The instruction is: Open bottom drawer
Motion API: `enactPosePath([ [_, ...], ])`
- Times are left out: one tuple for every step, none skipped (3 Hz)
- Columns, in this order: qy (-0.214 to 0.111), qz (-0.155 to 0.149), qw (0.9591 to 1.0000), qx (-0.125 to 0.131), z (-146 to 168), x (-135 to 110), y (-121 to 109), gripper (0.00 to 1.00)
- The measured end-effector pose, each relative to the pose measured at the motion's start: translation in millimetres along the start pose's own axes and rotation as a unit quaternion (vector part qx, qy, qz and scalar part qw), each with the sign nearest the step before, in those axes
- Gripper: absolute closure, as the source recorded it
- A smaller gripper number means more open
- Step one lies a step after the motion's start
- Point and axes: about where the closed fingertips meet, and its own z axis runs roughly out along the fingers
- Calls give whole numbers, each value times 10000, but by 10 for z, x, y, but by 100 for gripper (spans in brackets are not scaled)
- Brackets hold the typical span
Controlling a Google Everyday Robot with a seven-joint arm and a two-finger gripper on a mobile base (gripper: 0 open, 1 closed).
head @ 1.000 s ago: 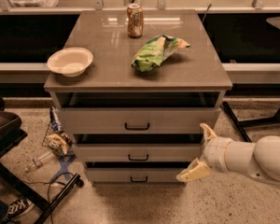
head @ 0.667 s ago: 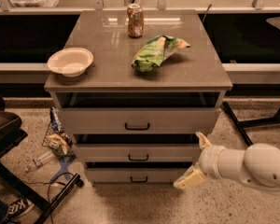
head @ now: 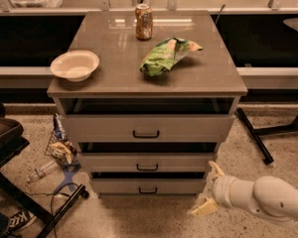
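Note:
The bottom drawer is the lowest of three grey-beige drawers in the cabinet, with a small black bar handle at its centre. Its front sits about flush with the drawers above. My gripper is low at the right, just right of the bottom drawer's right end and clear of the handle. Its two cream fingers are spread apart, one up near the drawer corner, one down by the floor, with nothing between them. The white arm comes in from the lower right.
On the cabinet top stand a white bowl, a soda can and a green chip bag. Litter and a basket lie on the floor at left, beside a black stand. A black table leg is at right.
My gripper and arm have moved down and a little left, from beside the middle drawer to beside the bottom drawer. The drawers have not moved.

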Motion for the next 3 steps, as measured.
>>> enactPosePath([
  [-10,-328,9993,-202,245,399,130,0],
  [293,-587,9974,-290,451,699,237,0],
  [273,-569,9975,-309,483,711,242,0],
])
